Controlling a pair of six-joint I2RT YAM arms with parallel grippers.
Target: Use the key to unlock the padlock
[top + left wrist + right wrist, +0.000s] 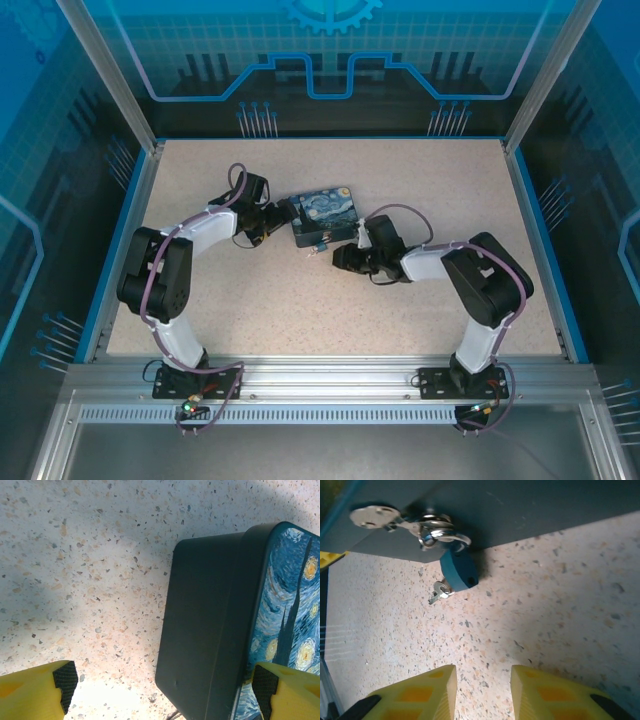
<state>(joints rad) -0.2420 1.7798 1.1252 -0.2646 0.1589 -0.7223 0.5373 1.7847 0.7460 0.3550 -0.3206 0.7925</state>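
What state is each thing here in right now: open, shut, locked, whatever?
painted box: lid shut.
hasp: closed, with the padlock through it.
padlock: hanging, shackle looks closed.
key: sticking out of the padlock's end, nothing holding it.
left tool: open wide around the box's corner.
right tool: open, empty, short of the key.

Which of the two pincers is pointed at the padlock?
The right pincer: its wrist view has the blue padlock ahead, key at its base. The left pincer straddles the painted box edge instead.
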